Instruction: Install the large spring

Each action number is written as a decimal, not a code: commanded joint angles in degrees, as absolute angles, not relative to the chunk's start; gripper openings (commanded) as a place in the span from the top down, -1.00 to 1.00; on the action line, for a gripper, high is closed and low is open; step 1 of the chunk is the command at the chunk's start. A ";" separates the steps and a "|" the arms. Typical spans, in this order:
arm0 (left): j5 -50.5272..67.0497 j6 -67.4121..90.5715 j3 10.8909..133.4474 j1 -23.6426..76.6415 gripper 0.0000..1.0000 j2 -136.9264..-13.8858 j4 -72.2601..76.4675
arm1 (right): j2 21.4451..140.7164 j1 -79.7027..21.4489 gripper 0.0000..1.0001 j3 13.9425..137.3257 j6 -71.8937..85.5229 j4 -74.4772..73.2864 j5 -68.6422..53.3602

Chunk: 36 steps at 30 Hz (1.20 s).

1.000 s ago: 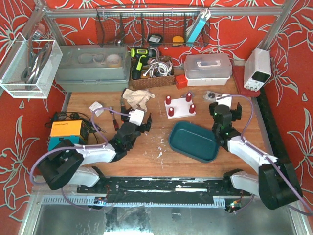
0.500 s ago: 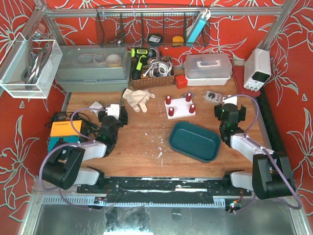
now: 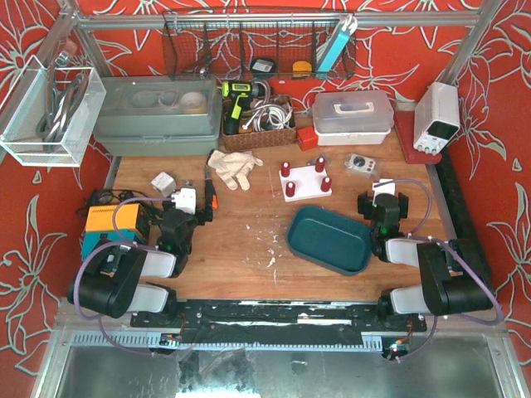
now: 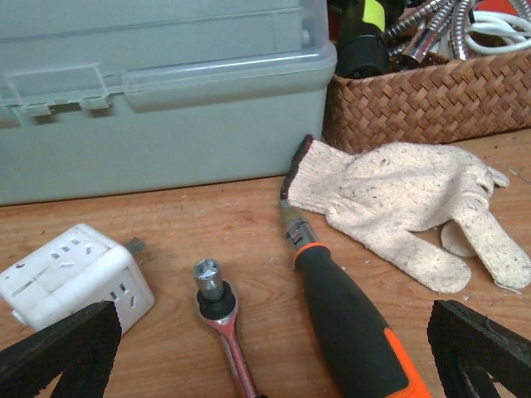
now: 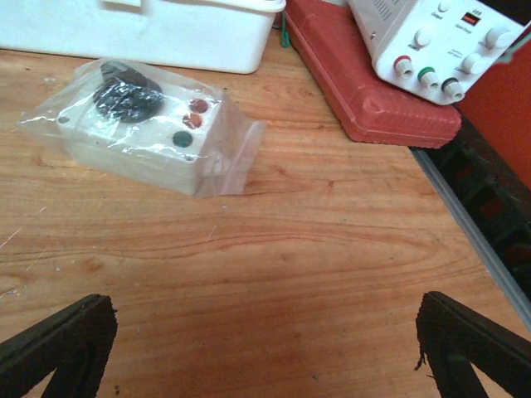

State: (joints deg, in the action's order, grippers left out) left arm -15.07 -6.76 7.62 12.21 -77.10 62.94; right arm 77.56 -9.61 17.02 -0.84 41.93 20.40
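**Both tools spread and holding nothing; large spring not to be found in any view**

The left tool [image 4: 270, 355] hangs low at the 9 o'clock side of the bench [image 3: 249, 249], its fingers wide apart with nothing between them. Beneath it lie a screwdriver [image 4: 348, 323] and a ratchet [image 4: 217, 303]. A white socket cube [image 4: 66, 269] is at 9 o'clock of these and a knit glove [image 4: 398, 199] at 1 o'clock. The right tool [image 5: 265, 352] sits at the bench's 3 o'clock side, equally spread and bare. A bagged switch box [image 5: 141, 133] lies ahead of it at 11 o'clock.

I cannot make out the large spring anywhere. Its likely seat is the white fixture with red posts [image 3: 304, 179] at mid-bench toward 12 o'clock. The top view is too small to show whether a coil already rings a post. The teal tray [image 3: 292, 236], at 5 o'clock of the fixture, shows no spring that I can see.

The scene fits arms parked before a spring is fetched, or parked after one has been seated. Either way, doing this step well depends on the posts. A good install probably means the coil sits square over its post and pressed fully down, not cocked. A spring is likely to squirm out of a hard pinch, so a light grip across the coils should serve best.
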 commanded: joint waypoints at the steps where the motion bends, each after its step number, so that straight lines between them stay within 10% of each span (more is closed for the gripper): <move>1: -11.07 -4.77 4.78 9.71 -1.00 -77.76 72.28 | 80.81 -9.23 -0.98 15.06 -1.38 52.85 17.89; 36: -7.54 -2.81 5.71 6.89 -1.00 -80.87 72.68 | 81.03 -9.05 -0.98 16.08 -1.27 50.71 17.89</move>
State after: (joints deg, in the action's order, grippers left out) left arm -7.64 -2.94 5.26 7.38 -81.17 70.83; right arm 81.32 -9.34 15.81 -0.95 49.76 17.98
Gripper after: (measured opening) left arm 0.998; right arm 0.990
